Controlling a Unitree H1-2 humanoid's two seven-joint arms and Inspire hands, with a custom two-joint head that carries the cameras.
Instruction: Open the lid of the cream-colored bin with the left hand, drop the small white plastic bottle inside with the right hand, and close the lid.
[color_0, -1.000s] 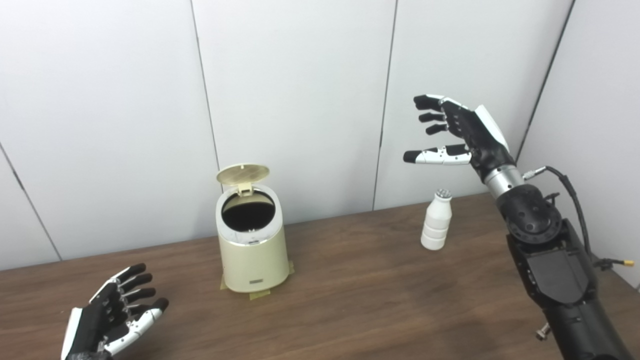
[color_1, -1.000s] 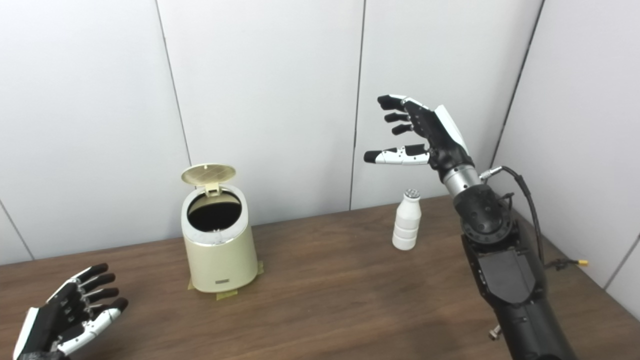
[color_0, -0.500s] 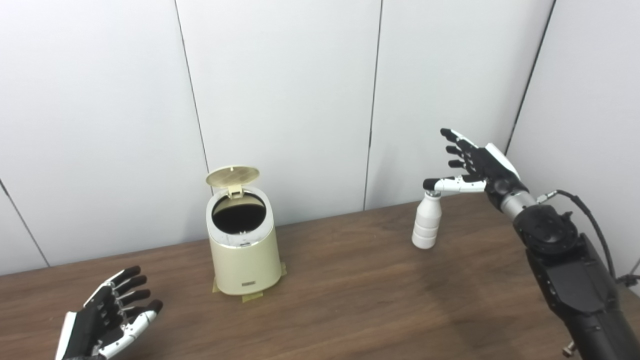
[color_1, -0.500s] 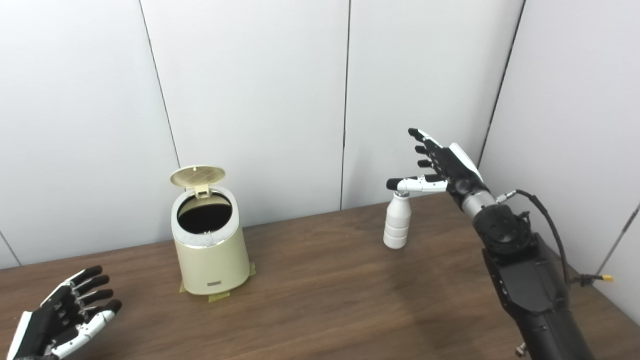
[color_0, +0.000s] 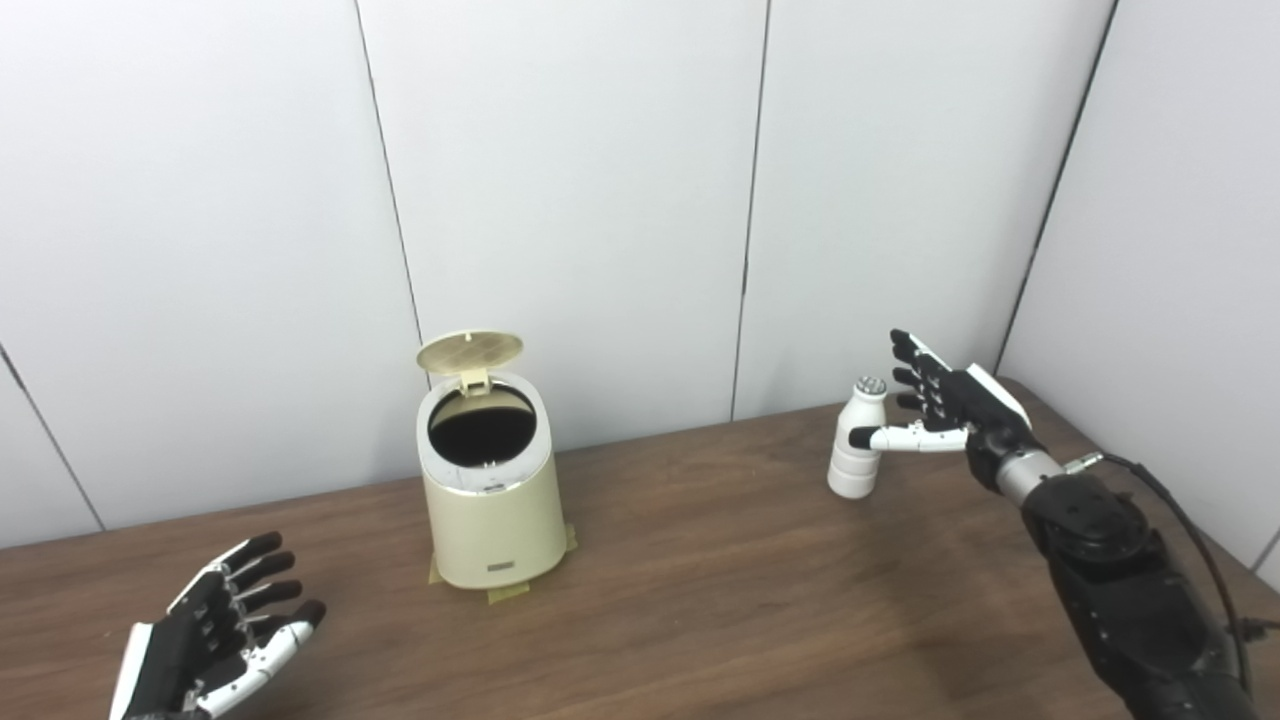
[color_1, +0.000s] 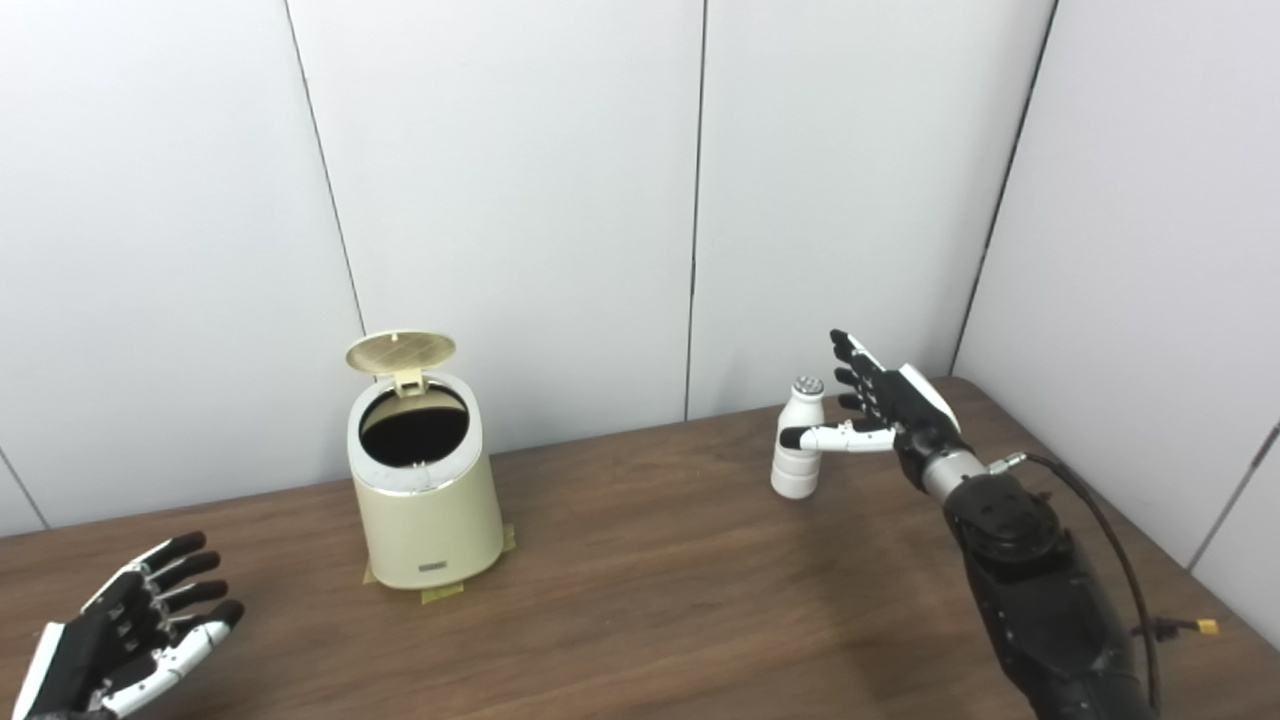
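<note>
The cream-colored bin (color_0: 490, 515) stands on the wooden table (color_0: 700, 610) left of centre, taped down at its base. Its round lid (color_0: 470, 351) stands open and upright, showing the dark inside. The small white plastic bottle (color_0: 858, 452) stands upright at the back right. My right hand (color_0: 940, 410) is open just right of the bottle at its height, thumb reaching in front of the bottle's middle, fingers spread beside it. I cannot tell whether the thumb touches it. My left hand (color_0: 215, 635) is partly closed and empty, low at the front left.
White wall panels (color_0: 600, 200) close off the table at the back and the right. My right forearm (color_0: 1130, 590) with its cable lies along the table's right side. Bare tabletop lies between the bin and the bottle.
My right hand has come down from well above the bottle to the bottle's level beside it, opening wider. The camera shifted a little. The left hand, bin and bottle stay put.
</note>
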